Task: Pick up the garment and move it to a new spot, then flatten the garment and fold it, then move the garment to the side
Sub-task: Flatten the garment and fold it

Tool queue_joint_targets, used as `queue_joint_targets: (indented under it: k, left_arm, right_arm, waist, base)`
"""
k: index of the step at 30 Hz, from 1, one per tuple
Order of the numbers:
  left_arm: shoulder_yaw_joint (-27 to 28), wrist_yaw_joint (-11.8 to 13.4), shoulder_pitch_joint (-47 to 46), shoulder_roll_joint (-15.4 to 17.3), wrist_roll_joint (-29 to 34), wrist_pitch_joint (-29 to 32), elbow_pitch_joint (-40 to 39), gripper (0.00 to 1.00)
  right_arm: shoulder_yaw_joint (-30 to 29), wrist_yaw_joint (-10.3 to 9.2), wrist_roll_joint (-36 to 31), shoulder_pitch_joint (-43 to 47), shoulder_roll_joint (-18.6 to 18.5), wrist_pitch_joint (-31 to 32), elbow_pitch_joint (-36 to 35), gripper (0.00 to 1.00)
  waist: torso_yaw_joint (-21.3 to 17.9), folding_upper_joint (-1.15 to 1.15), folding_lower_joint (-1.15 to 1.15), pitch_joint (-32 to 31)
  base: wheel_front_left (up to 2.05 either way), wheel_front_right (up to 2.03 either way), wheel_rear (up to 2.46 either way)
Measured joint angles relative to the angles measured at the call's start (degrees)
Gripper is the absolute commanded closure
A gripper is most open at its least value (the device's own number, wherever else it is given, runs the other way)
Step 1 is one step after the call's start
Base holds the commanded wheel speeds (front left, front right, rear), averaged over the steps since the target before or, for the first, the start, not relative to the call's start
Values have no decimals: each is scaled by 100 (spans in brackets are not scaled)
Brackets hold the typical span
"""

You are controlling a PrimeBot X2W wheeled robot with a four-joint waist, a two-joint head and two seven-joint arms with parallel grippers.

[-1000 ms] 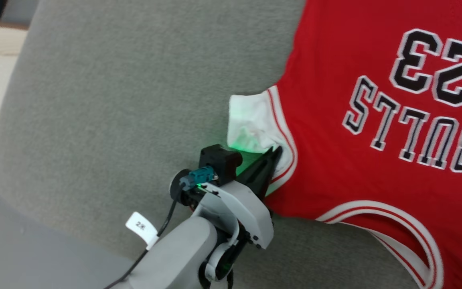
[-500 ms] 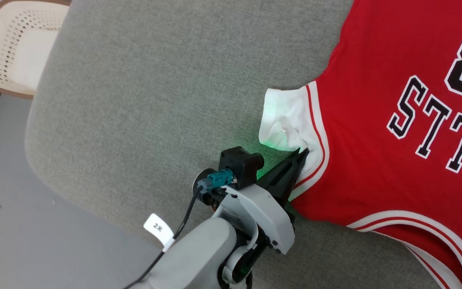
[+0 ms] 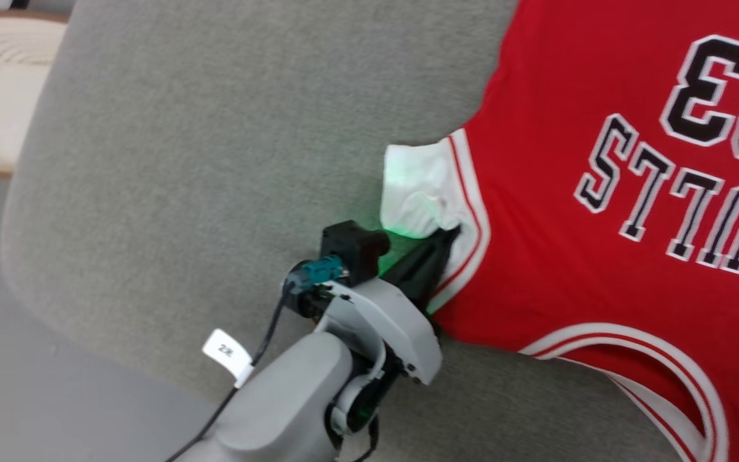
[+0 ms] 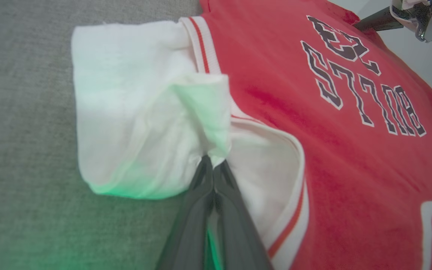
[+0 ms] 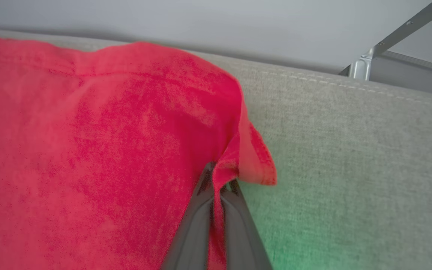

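My right claw [image 5: 218, 176] has just closed. Its jaws now pinch a red corner of the shirt [image 3: 568, 256], with cloth bunched between them. My left claw [image 3: 450, 232] is as it was, clamped tight on the white sleeve [image 3: 416, 183] beside the striped armhole. The shirt lies lettering-up, spread on the grey cushion [image 3: 215, 160]; only my head camera has swung. With both ends held, I judge the grasp finished.
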Motion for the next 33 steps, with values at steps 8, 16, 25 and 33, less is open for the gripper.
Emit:
queue_joint_targets:
  k: [8,16,25,33]
  left_arm:
    - [197,88,41,312,-94,-31,116,100]
    - [439,286,268,761,-226,66,26,100]
    - [654,621,620,1246,-319,207,-321,100]
    - [690,821,770,1441,-331,352,-681,100]
  right_arm:
    - [612,10,1089,951,78,238,-1096,100]
    - [786,21,2250,2519,-249,523,-2821,100]
    - [154,21,2906,4777,-307,734,-4729,100]
    - [-668,21,2900,6425,285,955,-5916,100]
  waist:
    - [-518,0,0,-258]
    - [-1136,0,0,-573]
    - [-1763,0,0,-928]
    - [-2127,0,0,-1116]
  base:
    - [0,0,0]
    - [0,0,0]
    - [0,0,0]
    - [0,0,0]
